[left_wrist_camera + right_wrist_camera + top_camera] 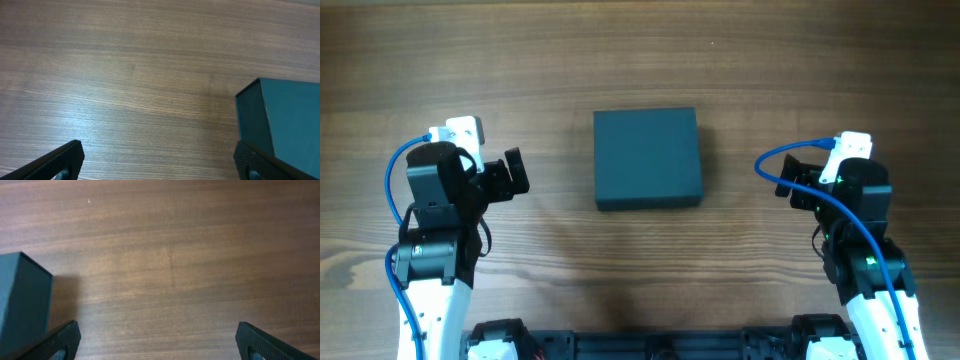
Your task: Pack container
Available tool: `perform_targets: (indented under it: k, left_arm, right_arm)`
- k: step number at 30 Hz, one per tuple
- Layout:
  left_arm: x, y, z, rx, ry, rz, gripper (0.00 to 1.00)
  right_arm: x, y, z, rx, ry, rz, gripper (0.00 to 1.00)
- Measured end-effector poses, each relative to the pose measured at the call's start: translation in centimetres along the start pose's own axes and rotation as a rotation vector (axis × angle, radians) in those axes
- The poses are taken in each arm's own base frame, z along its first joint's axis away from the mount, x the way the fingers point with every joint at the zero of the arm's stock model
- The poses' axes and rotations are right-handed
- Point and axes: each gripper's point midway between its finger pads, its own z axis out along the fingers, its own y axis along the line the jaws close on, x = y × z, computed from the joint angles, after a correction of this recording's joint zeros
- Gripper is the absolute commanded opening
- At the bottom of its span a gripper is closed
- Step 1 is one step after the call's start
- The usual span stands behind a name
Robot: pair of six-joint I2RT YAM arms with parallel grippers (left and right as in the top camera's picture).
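Note:
The container (647, 158), a dark teal-grey rectangular box with its lid shut, sits in the middle of the wooden table. It also shows at the right edge of the left wrist view (280, 125) and at the left edge of the right wrist view (22, 300). My left gripper (512, 174) is open and empty, to the left of the box; its fingers frame bare wood in the left wrist view (160, 160). My right gripper (792, 187) is open and empty, to the right of the box, over bare wood in the right wrist view (157, 340). No hand tools are in view.
The wooden table (640, 60) stretches all round the box. The arm bases (650, 345) stand at the front edge.

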Motion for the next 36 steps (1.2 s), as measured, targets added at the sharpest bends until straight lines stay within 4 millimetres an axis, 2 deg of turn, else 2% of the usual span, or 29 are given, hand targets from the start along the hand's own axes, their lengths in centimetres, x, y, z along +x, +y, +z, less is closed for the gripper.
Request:
perform_targets:
  k: [8, 19, 23, 26, 29, 33, 36]
  left_arm:
    - [0.0, -0.1, 0.0, 0.003, 0.000, 0.000, 1.00]
    - [0.0, -0.1, 0.0, 0.003, 0.000, 0.000, 1.00]
    - [0.0, -0.1, 0.0, 0.003, 0.000, 0.000, 1.00]
    - [0.0, -0.1, 0.0, 0.003, 0.000, 0.000, 1.00]
    - [0.0, -0.1, 0.0, 0.003, 0.000, 0.000, 1.00]
    - [0.0, -0.1, 0.0, 0.003, 0.000, 0.000, 1.00]
    - [0.0, -0.1, 0.0, 0.003, 0.000, 0.000, 1.00]
  right_arm:
    - [0.4, 0.0, 0.5, 0.002, 0.020, -0.002, 1.00]
    - [3.8, 0.1, 3.4, 0.018, 0.180, -0.025, 1.00]
    - [3.4, 0.1, 3.1, 0.016, 0.164, -0.024, 1.00]
    - [2.1, 0.1, 2.0, 0.009, 0.101, -0.015, 1.00]
    - [-0.2, 0.1, -0.2, -0.003, -0.010, 0.000, 1.00]
    - [-3.3, -0.2, -4.7, -0.025, -0.202, 0.025, 1.00]
    - [-3.8, -0.5, -7.9, -0.038, -0.294, 0.037, 1.00]
